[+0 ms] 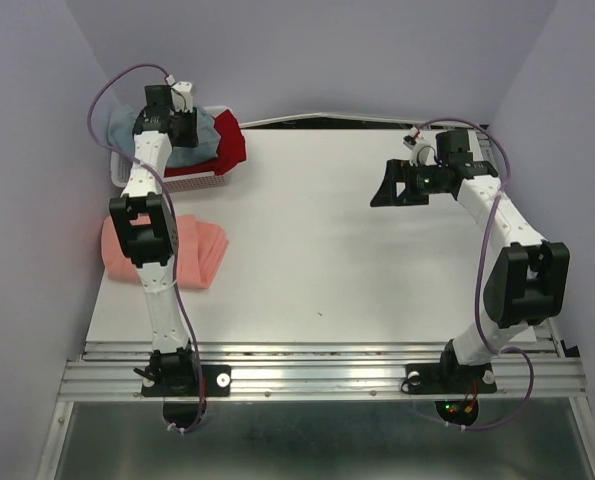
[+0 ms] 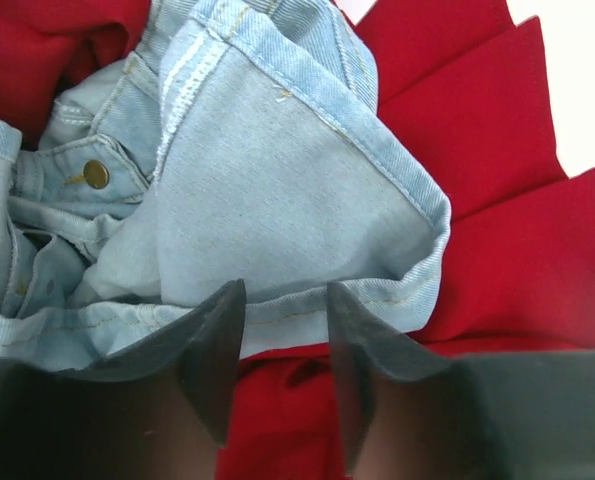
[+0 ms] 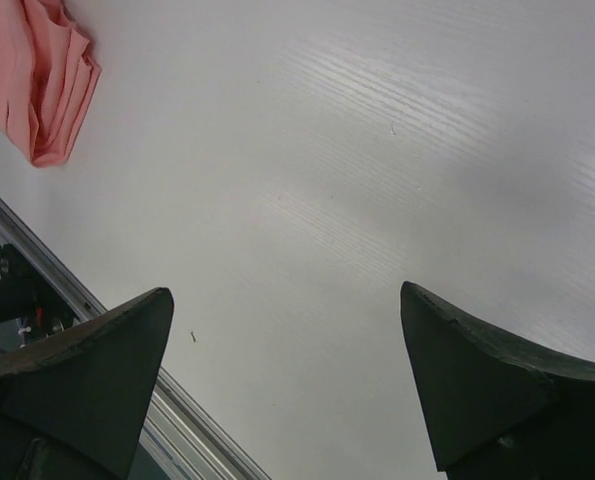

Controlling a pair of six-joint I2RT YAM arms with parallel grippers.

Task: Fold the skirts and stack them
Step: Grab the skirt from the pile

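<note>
The blue-grey denim skirt [image 2: 277, 170] lies crumpled on the dark red pleated skirt [image 2: 507, 220] in the white basket at the back left. In the top view the blue skirt [image 1: 127, 125] and the red skirt [image 1: 230, 145] show around my left wrist. My left gripper [image 2: 285, 290] is partly open just over the denim hem, with red cloth showing between the fingers [image 2: 212, 340]; it holds nothing. In the top view the left gripper [image 1: 187, 140] points down into the pile. The salmon-pink skirt [image 1: 197, 250] lies folded on the table's left side. My right gripper [image 1: 382, 190] is wide open and empty above bare table.
The white mesh basket [image 1: 192, 183] stands at the table's back left corner against the wall. The pink skirt's edge [image 3: 37, 80] shows in the right wrist view. The metal rail [image 1: 317, 375] runs along the near edge.
</note>
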